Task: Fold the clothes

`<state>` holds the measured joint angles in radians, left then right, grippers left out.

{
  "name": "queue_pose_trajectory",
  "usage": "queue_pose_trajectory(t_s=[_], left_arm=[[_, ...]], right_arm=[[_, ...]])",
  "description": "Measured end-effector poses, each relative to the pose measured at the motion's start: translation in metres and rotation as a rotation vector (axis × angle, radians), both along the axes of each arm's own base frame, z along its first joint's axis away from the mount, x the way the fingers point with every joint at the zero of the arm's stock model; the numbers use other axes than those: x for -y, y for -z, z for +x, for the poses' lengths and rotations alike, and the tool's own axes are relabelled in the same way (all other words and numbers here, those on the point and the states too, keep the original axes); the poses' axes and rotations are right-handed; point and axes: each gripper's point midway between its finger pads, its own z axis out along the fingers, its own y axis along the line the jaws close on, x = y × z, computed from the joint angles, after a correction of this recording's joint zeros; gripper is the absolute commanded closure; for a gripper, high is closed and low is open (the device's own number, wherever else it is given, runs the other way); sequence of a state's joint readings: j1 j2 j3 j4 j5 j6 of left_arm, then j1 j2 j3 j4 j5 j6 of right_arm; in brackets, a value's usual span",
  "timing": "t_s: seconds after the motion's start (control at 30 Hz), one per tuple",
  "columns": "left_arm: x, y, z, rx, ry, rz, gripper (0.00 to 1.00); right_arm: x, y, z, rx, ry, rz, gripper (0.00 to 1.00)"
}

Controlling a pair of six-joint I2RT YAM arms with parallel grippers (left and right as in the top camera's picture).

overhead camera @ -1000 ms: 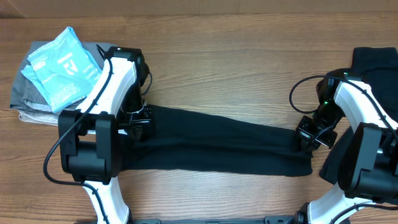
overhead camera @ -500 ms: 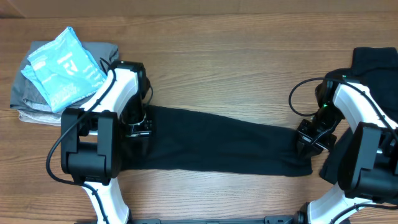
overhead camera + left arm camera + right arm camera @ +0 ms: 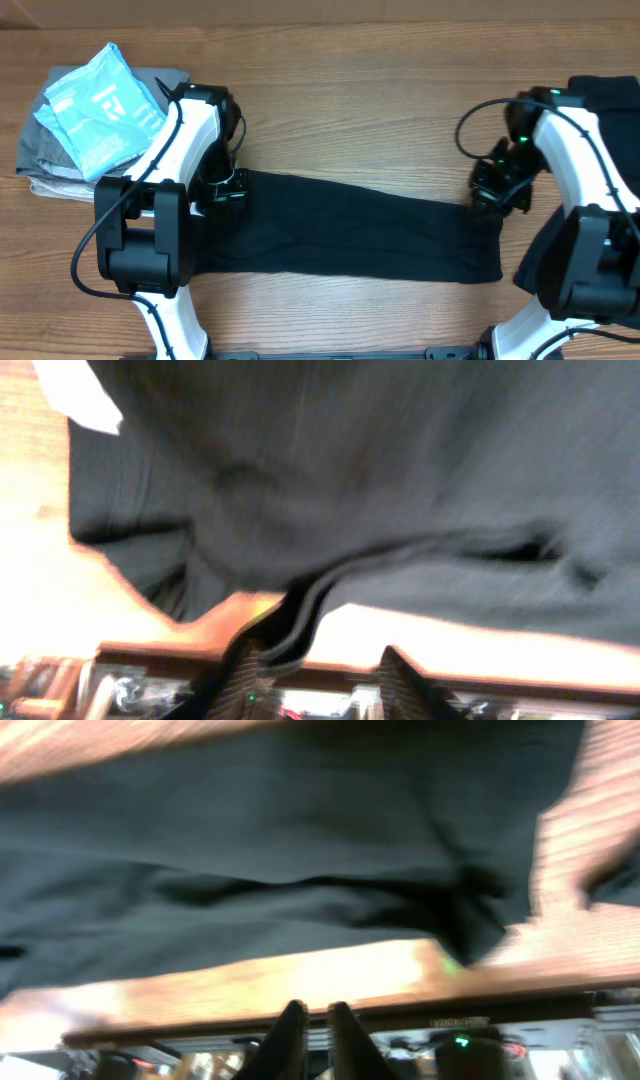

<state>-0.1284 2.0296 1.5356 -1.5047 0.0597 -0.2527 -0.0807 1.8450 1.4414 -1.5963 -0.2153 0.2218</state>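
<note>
A black T-shirt [image 3: 360, 235] lies on the table as a long folded strip between my two arms. My left gripper [image 3: 226, 190] is at the strip's left end. In the left wrist view its jaws [image 3: 320, 660] are apart, and the layered fabric edge [image 3: 300, 615] lies just beside the left finger. A white label [image 3: 85, 400] shows at the top left of that view. My right gripper [image 3: 489, 194] hovers at the strip's upper right corner. Its jaws [image 3: 310, 1017] are closed together with nothing between them, and the shirt [image 3: 280, 860] lies ahead of them.
A light-blue printed plastic package [image 3: 100, 105] lies on a folded grey stack [image 3: 40, 160] at the far left. More black fabric [image 3: 605, 100] sits at the right edge, partly under my right arm. The wooden table [image 3: 350, 90] stretches behind the strip.
The right gripper has moved toward the far side of the table. The right gripper has come off the strip's right end. The strip lies much as before.
</note>
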Motion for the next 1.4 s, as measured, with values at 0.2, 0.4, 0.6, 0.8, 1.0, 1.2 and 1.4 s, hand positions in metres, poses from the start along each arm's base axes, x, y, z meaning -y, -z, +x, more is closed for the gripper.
queue_pose_trajectory(t_s=[0.2, 0.4, 0.6, 0.8, 1.0, 1.2, 1.4], left_arm=[[0.007, 0.016, 0.030, 0.134, -0.010, -0.035, 0.91], [0.005, 0.024, 0.038, 0.173, -0.022, -0.043, 0.91], [-0.005, 0.026, 0.048, 0.207, -0.062, -0.085, 0.91], [-0.014, 0.025, 0.050, 0.209, -0.097, -0.102, 0.80], [-0.017, 0.025, 0.050, 0.211, -0.098, -0.113, 0.64], [-0.016, 0.025, 0.051, 0.212, -0.099, -0.120, 0.53], [-0.016, 0.025, 0.051, 0.212, -0.099, -0.121, 0.51]], right_arm=[[-0.060, 0.011, 0.020, 0.136, -0.196, 0.076, 0.96], [-0.137, 0.016, 0.026, 0.287, -0.465, 0.135, 0.96], [-0.218, 0.021, 0.014, 0.457, -0.765, 0.130, 0.96], [-0.258, 0.024, -0.002, 0.598, -0.961, -0.033, 0.92], [-0.275, 0.029, -0.003, 0.686, -1.003, -0.075, 0.82], [-0.270, 0.056, -0.009, 0.683, -0.999, -0.070, 0.73], [-0.276, 0.061, -0.016, 0.674, -0.991, -0.017, 0.68]])
